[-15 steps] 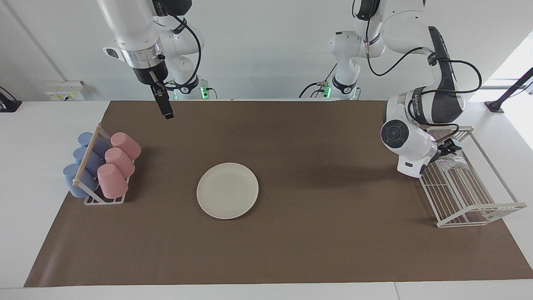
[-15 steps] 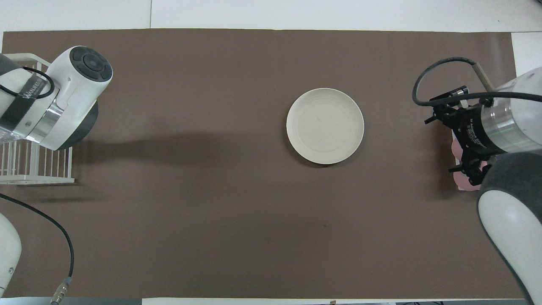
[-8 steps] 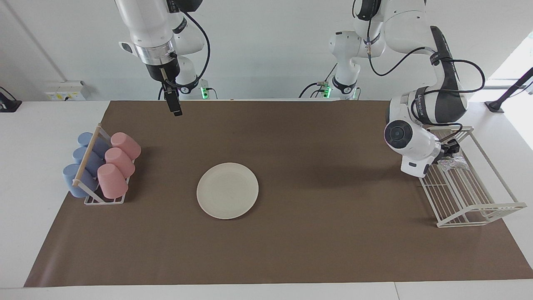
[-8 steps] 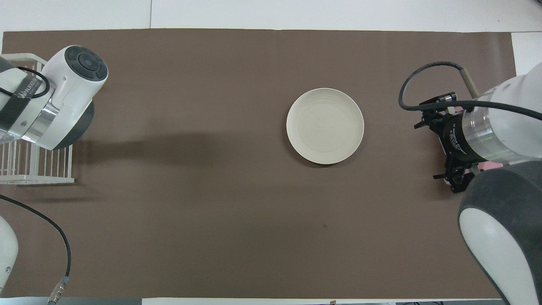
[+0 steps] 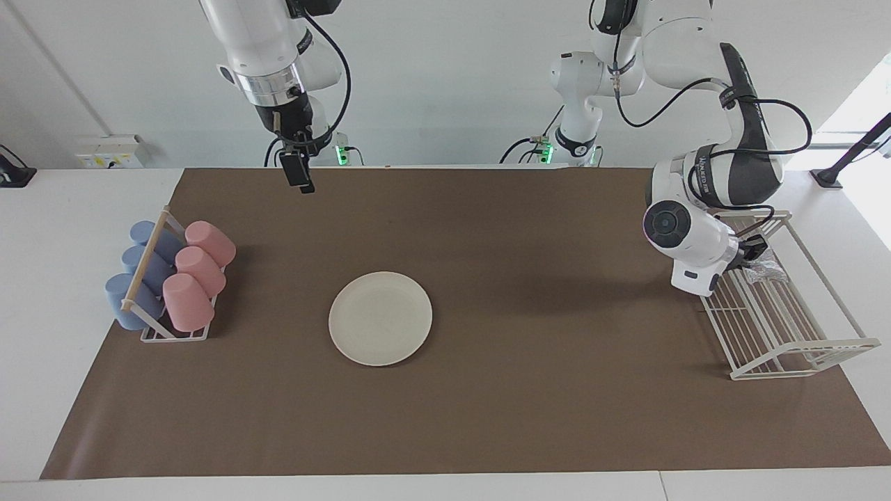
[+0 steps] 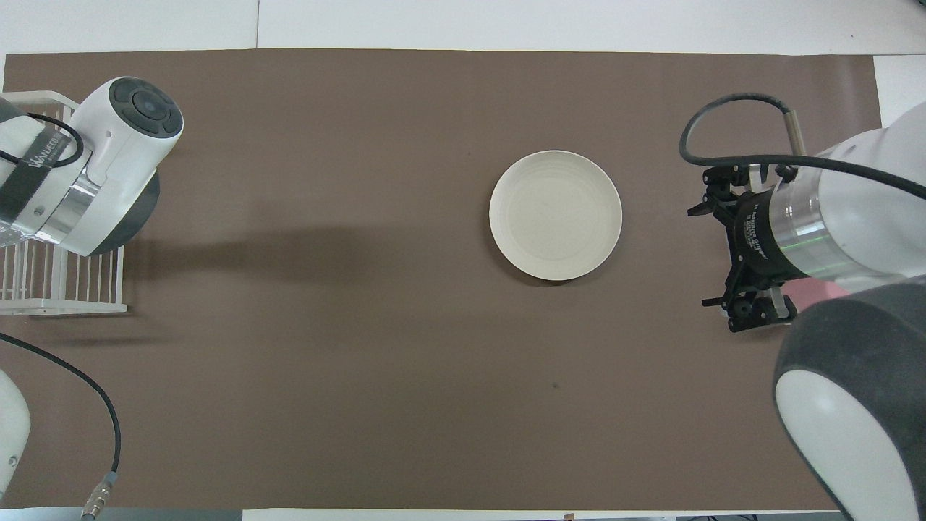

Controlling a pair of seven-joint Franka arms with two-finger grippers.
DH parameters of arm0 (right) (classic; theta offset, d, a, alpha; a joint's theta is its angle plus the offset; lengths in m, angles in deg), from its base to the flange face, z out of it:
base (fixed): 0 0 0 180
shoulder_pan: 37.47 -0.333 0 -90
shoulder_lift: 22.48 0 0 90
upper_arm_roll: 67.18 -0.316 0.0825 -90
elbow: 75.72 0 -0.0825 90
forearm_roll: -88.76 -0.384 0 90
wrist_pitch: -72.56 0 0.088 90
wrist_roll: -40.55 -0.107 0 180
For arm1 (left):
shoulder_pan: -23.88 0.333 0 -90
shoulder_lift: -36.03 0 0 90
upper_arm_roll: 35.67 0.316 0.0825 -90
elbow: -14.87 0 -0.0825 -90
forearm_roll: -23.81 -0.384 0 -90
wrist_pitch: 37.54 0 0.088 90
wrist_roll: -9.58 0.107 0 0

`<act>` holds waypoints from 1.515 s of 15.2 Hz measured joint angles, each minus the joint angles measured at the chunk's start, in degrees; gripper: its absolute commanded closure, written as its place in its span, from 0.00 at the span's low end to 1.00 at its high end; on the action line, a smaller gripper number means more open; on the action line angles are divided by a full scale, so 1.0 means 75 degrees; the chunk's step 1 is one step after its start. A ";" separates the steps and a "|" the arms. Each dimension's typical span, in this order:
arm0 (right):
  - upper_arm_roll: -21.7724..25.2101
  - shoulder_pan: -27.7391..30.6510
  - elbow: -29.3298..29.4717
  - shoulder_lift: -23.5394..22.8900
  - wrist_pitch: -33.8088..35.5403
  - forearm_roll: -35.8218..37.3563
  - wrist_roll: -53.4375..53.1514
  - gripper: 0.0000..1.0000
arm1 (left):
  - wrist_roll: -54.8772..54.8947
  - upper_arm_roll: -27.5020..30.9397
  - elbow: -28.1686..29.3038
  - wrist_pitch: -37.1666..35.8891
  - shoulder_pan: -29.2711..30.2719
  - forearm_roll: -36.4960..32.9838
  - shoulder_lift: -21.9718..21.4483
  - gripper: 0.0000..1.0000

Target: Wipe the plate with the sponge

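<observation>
Facing view: plate [image 5: 380,318] lies flat on the brown mat [image 5: 487,417], mid-table and bare, well apart from both arms, so it looks ready for wiping. Sponge [image 5: 766,264] sits in the white wire rack [image 5: 786,327] at the left arm's end of the table. Left gripper [image 5: 752,249] is at the sponge, reaching into the rack from the side; it looks closed on the sponge, though the wrist hides most of it. My guess is the pickup step is in hand. Right gripper [image 5: 298,174] hangs high over the mat's edge nearest the robots, on the move; whether it is open, I cannot tell. Pink and blue cups [image 5: 170,275] lie in a holder at the right arm's end.

Overhead view: plate [image 6: 555,215] is uncovered. The left arm's body hides the sponge over the rack [image 6: 58,282].
</observation>
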 measured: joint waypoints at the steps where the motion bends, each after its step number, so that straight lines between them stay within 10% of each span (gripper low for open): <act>1: -0.0071 -0.0110 0.0013 0.0001 -0.0026 -0.0064 -0.0235 0.00 | 0.0000 0.0000 -0.0035 0.0002 0.0001 0.0000 -0.0004 1.00; 6: -0.0156 -0.0983 0.0645 -0.0351 0.0395 -0.0021 -0.1193 0.00 | 0.0028 0.0006 -0.1155 -0.0519 0.0106 0.1647 -0.0185 1.00; 13: -0.0128 -0.1794 0.3149 -0.2382 0.1337 0.0002 -0.2497 0.00 | -0.0026 0.0068 -0.2862 -0.1981 0.0409 0.6419 -0.0720 1.00; 19: -0.0125 -0.2229 0.4427 -0.3199 0.1654 0.0179 -0.2978 0.00 | -0.0301 0.0107 -0.2577 -0.2264 0.1521 1.0196 -0.1237 1.00; 23: -0.0125 -0.2221 0.4259 -0.3138 0.0987 0.0177 -0.2978 0.00 | 0.0402 0.0114 -0.0863 -0.2144 0.1925 1.2217 -0.1977 1.00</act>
